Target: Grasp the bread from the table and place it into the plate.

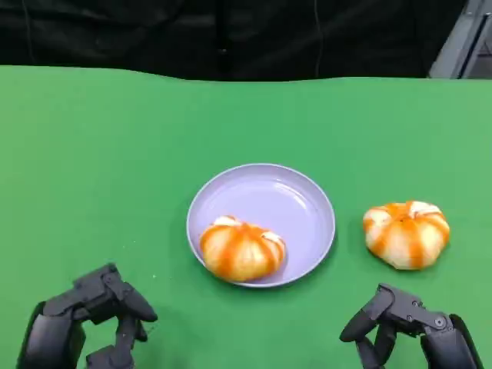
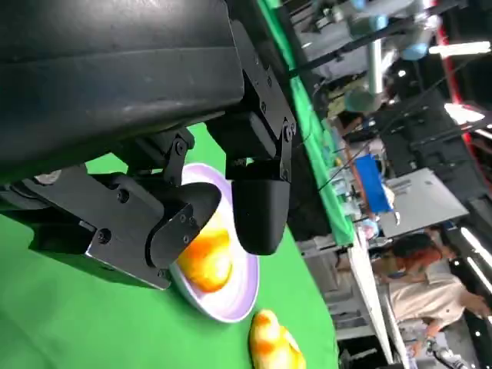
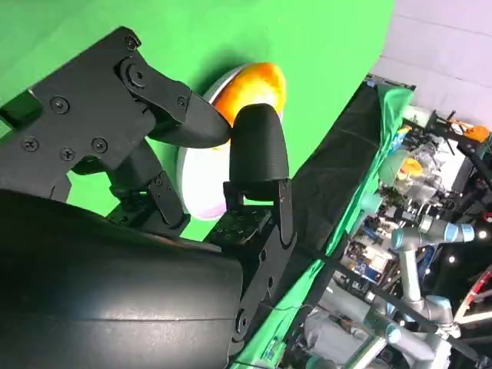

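- Left hand (image 1: 92,323) low at the near edge of the green surface (image 1: 92,154), fingers (image 1: 127,304) nearly closed and bent, holding nothing.
- Right hand (image 1: 407,330) at the near right, fingers (image 1: 365,319) also nearly closed and empty.
- One orange-striped bread (image 1: 242,247) lying inside the lilac plate (image 1: 296,200), at its near left rim.
- Second bread (image 1: 406,233) on the surface, just right of the plate, beyond the right hand, not touching either.
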Available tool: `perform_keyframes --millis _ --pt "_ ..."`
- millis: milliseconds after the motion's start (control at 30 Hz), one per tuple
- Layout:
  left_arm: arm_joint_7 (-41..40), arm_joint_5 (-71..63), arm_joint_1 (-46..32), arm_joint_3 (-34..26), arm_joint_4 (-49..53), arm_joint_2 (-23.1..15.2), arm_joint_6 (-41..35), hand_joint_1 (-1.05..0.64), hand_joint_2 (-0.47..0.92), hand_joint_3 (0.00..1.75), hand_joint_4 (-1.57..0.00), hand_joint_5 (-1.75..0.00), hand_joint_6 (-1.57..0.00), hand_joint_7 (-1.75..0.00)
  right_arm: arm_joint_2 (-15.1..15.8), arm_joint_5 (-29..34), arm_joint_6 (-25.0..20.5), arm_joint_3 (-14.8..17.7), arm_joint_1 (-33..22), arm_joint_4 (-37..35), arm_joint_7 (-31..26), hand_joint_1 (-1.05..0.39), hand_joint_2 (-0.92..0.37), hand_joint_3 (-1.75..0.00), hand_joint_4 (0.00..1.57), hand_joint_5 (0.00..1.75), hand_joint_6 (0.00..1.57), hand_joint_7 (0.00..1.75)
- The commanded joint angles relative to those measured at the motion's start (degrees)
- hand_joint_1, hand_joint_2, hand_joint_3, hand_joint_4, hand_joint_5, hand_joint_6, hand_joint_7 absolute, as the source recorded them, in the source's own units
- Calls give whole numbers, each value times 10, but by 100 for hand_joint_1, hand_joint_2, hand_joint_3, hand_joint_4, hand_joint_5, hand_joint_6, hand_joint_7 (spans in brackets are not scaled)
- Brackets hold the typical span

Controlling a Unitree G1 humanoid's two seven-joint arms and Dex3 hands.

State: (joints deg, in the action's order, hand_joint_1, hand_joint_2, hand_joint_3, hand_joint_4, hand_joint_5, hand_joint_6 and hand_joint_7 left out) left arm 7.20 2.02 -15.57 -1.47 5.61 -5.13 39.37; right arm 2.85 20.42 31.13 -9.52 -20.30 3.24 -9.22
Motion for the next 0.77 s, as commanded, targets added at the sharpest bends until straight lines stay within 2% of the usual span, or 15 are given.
perform_keyframes --millis 33,333,600,767 --pt "-16 -7 9 -14 23 8 26 3 48 124 -82 -175 -74 -162 6 -6 4 5 -3 7 1 -18 -44 -117 84 175 76 129" --pt "-29 -35 14 -19 33 14 35 1 49 122 -84 -175 -74 -163 6 -13 10 6 -4 3 3 -20 -41 -121 86 175 77 130" --pt "-22 -30 10 -18 32 10 34 2 43 129 -84 -175 -75 -161 5 -13 7 5 -14 15 5 -18 -41 -122 88 175 76 129" --pt "-21 -31 5 -16 24 9 29 2 44 128 -82 -175 -75 -159 5 -14 9 5 -17 19 8 -13 -41 -123 76 169 75 123"
